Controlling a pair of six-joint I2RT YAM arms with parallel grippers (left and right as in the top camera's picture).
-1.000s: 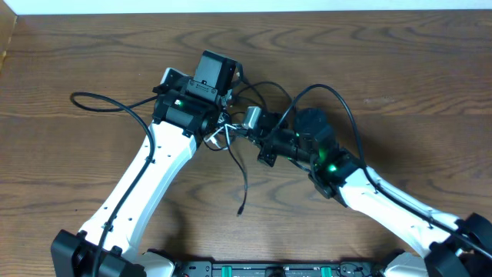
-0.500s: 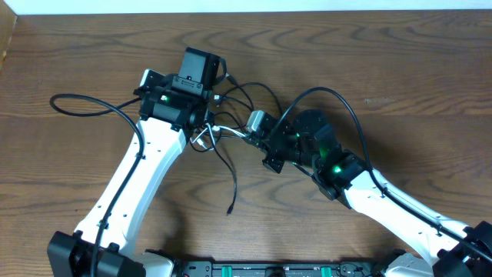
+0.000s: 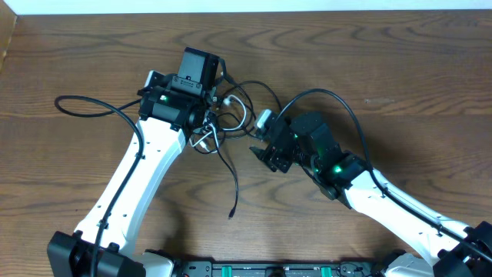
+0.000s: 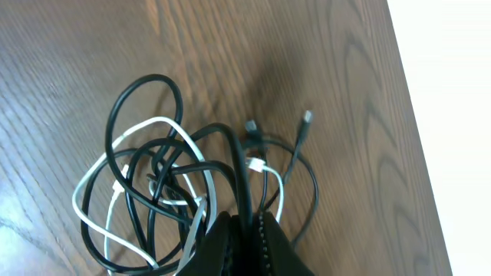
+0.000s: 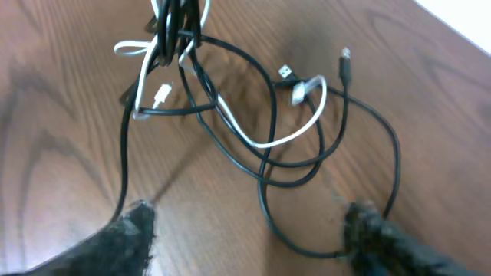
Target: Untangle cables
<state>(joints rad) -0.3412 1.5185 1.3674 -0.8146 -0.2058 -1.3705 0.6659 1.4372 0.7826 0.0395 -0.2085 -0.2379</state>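
On table (image 3: 92,46), between arms: cables (image 4: 238,165) tangled in loose overlapping loops, some black, one white, small plugs showing. Left gripper (image 4: 244,230) clamped on cables. Right gripper (image 5: 249,230) spread wide, empty, to the right of loops.

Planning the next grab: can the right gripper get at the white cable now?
Probably yes: the right gripper is open and the white cable lies just ahead of it, though the black cables are tangled with it.
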